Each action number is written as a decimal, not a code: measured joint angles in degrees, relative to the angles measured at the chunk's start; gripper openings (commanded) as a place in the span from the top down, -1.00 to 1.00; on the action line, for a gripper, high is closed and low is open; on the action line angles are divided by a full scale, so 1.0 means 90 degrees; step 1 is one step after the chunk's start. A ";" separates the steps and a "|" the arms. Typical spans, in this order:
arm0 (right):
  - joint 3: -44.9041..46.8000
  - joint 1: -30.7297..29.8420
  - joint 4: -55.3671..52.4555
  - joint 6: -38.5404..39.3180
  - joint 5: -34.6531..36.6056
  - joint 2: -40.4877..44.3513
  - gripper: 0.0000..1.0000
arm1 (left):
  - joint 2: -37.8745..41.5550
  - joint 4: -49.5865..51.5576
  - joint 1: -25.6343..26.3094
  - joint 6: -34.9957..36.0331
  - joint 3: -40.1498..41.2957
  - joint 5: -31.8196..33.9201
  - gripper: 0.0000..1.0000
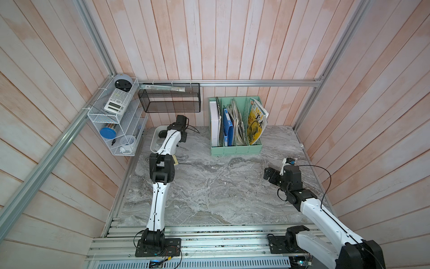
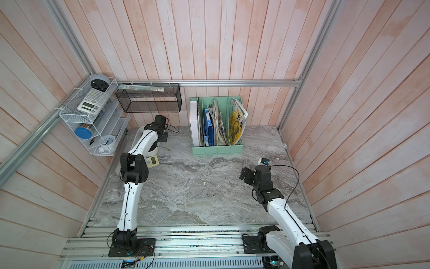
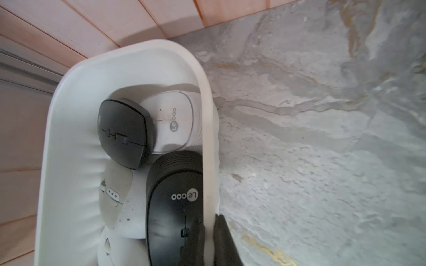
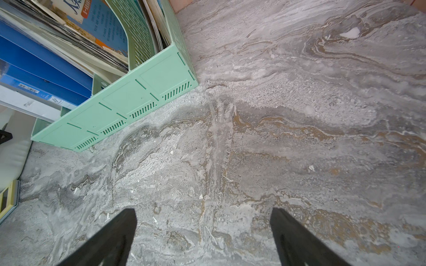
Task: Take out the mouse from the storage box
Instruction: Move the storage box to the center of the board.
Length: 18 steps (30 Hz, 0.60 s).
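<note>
The left gripper (image 3: 209, 232) pinches the rim of the storage box (image 3: 205, 119) — black mouse (image 3: 170, 207) just inside it — while the right gripper (image 4: 202, 232) gapes wide.

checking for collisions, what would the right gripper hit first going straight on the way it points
Most likely the bare tabletop; the open right gripper tilts down toward it, and the green file holder sits off to one side.
</note>
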State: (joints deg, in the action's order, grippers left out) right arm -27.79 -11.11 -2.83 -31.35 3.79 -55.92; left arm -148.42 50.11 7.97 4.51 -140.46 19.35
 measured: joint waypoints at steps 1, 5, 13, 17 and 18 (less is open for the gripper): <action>0.0000 0.0000 0.0000 0.0000 0.0000 0.0000 -0.95 | 0.0000 -0.0005 0.0053 0.0002 0.0000 0.0005 0.87; 0.0000 0.0000 -0.0002 0.0000 0.0015 0.0000 -0.95 | 0.0000 -0.0015 0.0291 -0.0002 0.0000 0.0029 0.91; 0.0000 0.0000 -0.0024 0.0000 0.0070 0.0092 -0.95 | 0.0000 0.0005 0.0806 -0.0138 -0.0012 0.0022 1.00; 0.0000 0.0000 -0.0024 0.0000 0.0080 0.0121 -0.95 | 0.0104 -0.0131 0.0916 -0.0367 0.0228 0.0022 1.00; 0.0000 0.0000 -0.0024 0.0000 0.0087 0.0121 -0.95 | 0.0221 -0.0260 0.0925 -0.0444 0.0452 0.0005 1.00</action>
State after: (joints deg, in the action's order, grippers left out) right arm -27.79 -11.11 -3.05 -31.35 4.58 -54.83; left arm -146.43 47.77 16.29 0.51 -136.40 19.40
